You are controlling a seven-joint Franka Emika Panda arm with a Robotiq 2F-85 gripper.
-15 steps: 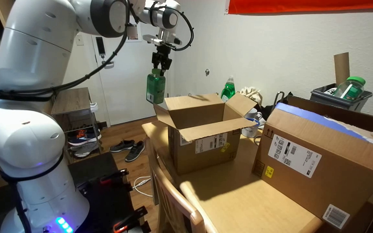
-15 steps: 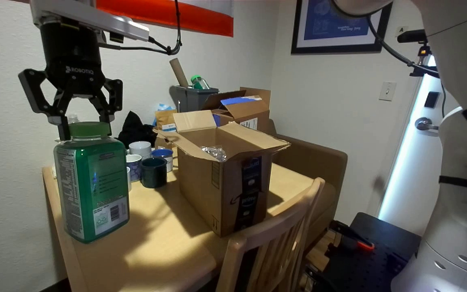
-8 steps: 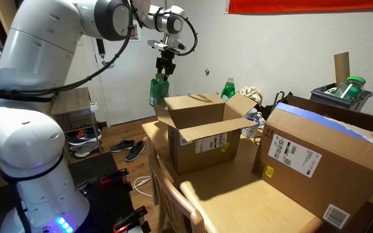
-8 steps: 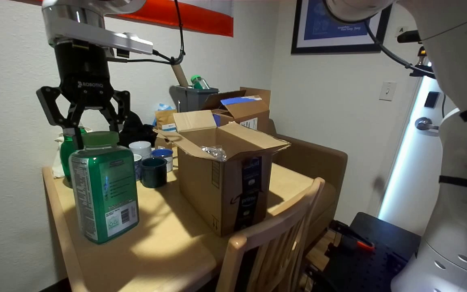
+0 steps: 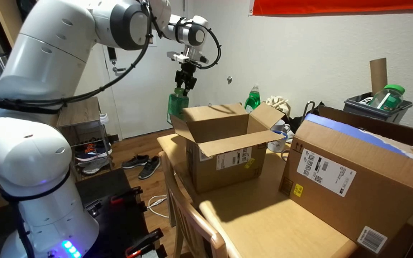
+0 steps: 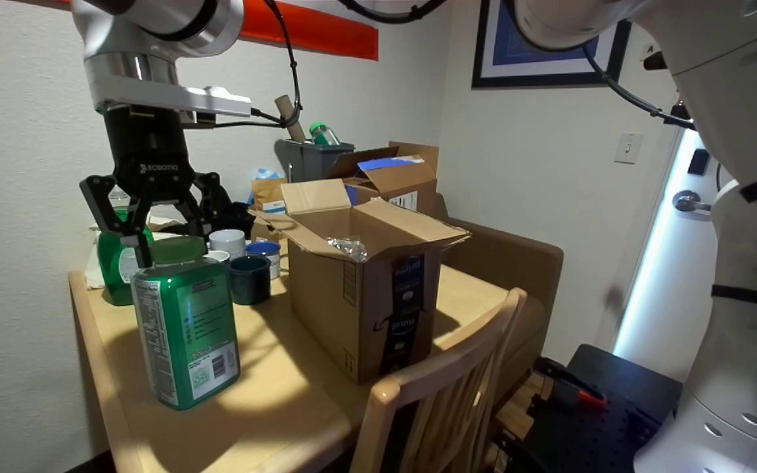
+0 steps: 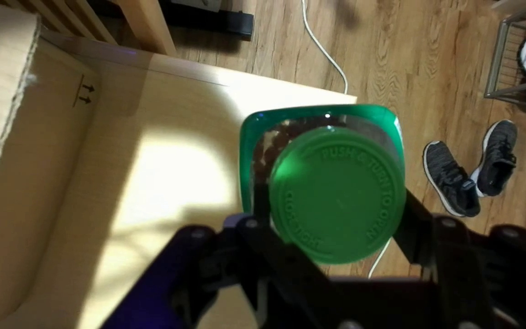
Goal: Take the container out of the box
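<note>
Arm arches over; gripper points down, fingers pinching the bottle by its cap. Bottle is upright, outside the box, near it. Cap lettering: wrist view only. Crumpled wrap inside the box: only in an exterior view.

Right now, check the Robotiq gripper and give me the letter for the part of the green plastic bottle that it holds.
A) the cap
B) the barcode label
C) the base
A: in the wrist view the Robotiq gripper clasps the green push-and-turn cap from two opposite sides, and an exterior view shows the body of the green plastic bottle below.
</note>
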